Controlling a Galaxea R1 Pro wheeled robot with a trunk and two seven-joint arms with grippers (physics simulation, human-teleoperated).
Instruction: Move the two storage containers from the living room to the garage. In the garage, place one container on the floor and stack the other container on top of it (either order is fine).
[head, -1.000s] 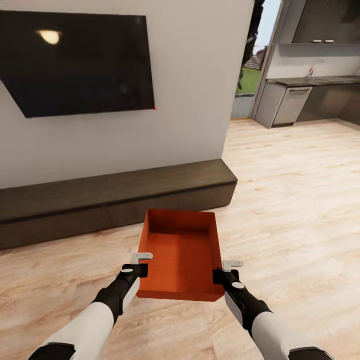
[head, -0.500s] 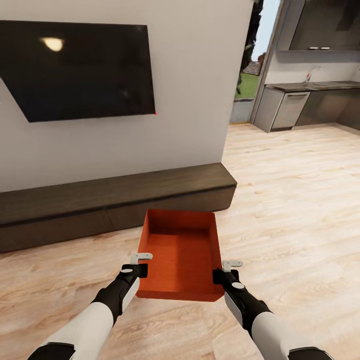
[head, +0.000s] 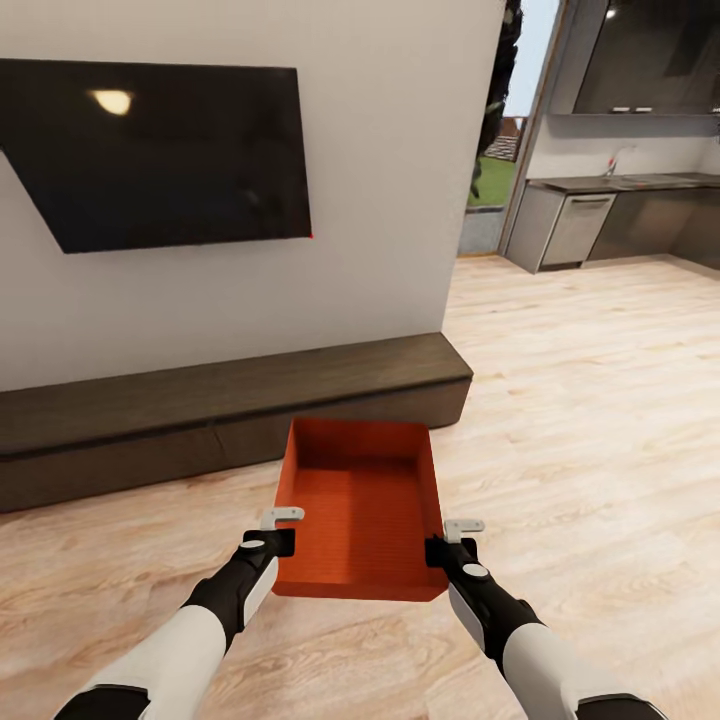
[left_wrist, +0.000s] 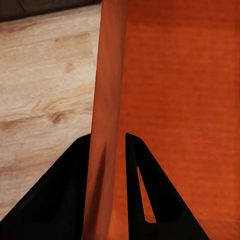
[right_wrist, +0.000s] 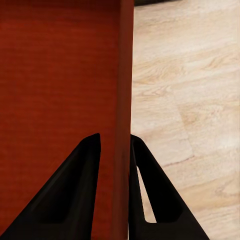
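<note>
- The left tool (head: 279, 530) pinches the left side wall of the orange-red container (head: 360, 505) near its closest corner. In the left wrist view the two dark fingers (left_wrist: 150, 200) stand one on each side of the thin wall (left_wrist: 106, 125), pressed against it: one inside the box, one outside.
- The container is held between the two tools, just ahead of the robot and above the light wood floor (head: 580, 400). It is open at the top with nothing inside, and its long side runs away from the robot.
- The right tool (head: 452, 540) pinches the right side wall the same way. In the right wrist view its fingers (right_wrist: 80, 195) straddle that wall (right_wrist: 125, 100), closed on it, with the ribbed inside of the box on one side and floor planks (right_wrist: 190, 100) on the other.
- Beyond the container, a long dark low bench (head: 200, 410) runs along a white wall (head: 380, 200); the container's far end is near the bench but apart from it.
- A black TV (head: 160, 150) hangs on the wall above the bench, with a lamp's reflection in its upper left.
- To the right, the wood floor leads to a kitchen with grey cabinets (head: 590, 220) and a doorway showing greenery.
- No brand, label or writing can be read on anything.
</note>
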